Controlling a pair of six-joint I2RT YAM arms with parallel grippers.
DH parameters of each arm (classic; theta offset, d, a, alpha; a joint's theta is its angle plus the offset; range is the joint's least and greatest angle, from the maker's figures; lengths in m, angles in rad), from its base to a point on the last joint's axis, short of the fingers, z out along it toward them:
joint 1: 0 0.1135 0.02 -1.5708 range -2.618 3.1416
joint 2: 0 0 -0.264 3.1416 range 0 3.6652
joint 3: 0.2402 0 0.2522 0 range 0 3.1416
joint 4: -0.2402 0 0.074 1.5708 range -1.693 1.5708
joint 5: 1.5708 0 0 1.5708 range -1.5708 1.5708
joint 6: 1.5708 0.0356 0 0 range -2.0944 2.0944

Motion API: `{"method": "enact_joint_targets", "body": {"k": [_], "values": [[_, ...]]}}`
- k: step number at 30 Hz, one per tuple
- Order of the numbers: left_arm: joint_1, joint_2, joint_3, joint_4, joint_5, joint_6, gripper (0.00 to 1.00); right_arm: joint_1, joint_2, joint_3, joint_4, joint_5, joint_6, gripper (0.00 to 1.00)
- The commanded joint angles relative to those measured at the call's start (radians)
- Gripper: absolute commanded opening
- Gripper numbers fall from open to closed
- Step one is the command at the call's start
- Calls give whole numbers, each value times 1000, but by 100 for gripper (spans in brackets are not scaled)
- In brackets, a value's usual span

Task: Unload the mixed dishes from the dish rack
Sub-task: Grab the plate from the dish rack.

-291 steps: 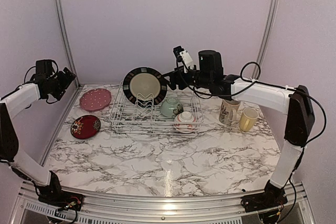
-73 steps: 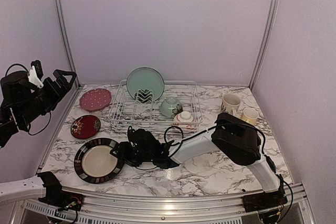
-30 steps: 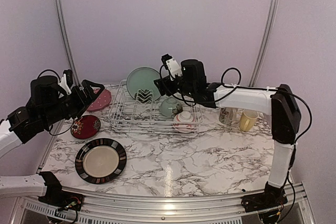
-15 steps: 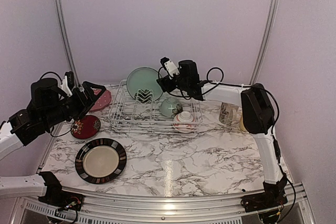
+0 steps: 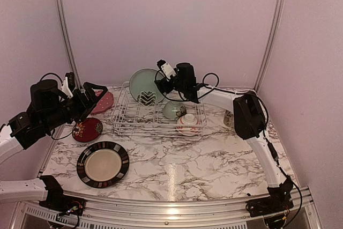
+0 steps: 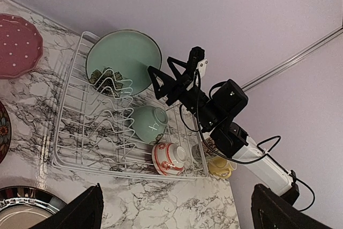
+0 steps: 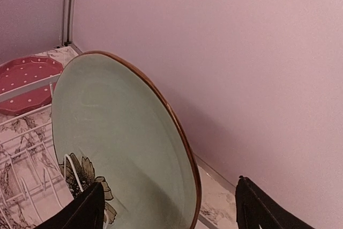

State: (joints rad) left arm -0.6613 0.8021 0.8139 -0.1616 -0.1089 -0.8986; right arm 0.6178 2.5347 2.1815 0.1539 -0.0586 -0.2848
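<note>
Right fingers (image 7: pixel 84 214) spread; green plate (image 7: pixel 115 132) rim between.

Yellow mug (image 6: pixel 218 168): hidden behind the right arm (image 6: pixel 236 143), top view.
Pink dotted plate (image 5: pixel 105 100): near half gone behind the left arm (image 5: pixel 48 108).
Black-rimmed plate (image 6: pixel 21 214): clipped by the bottom edge, left wrist view.
Green plate (image 7: pixel 118 143): foot off-frame, right wrist view.
</note>
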Motion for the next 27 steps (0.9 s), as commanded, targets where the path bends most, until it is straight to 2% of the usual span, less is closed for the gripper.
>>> {"method": "enact_joint_targets", "body": {"k": [1, 5, 9, 12, 16, 20, 23, 27], "values": [[-4, -6, -3, 8, -2, 9, 99, -5, 64, 116, -31, -13, -32, 81], [-4, -7, -10, 11, -2, 6, 99, -17, 114, 178, -37, -48, -13, 79], [-4, -6, -12, 13, -2, 7, 99, -20, 138, 207, -50, -93, -17, 73], [-4, -3, -10, 14, -3, 7, 99, -20, 146, 208, -52, -144, -23, 63], [-3, 2, -14, 18, -1, 7, 99, -18, 150, 205, -49, -190, -23, 45], [-4, -2, -16, 21, 2, 4, 99, -19, 147, 206, -46, -216, -25, 40], [-4, -5, -20, 15, -4, 4, 99, -20, 145, 208, -39, -226, -29, 31], [-4, -12, -30, 13, -4, -2, 99, -25, 129, 210, -39, -249, -29, 10]]}}
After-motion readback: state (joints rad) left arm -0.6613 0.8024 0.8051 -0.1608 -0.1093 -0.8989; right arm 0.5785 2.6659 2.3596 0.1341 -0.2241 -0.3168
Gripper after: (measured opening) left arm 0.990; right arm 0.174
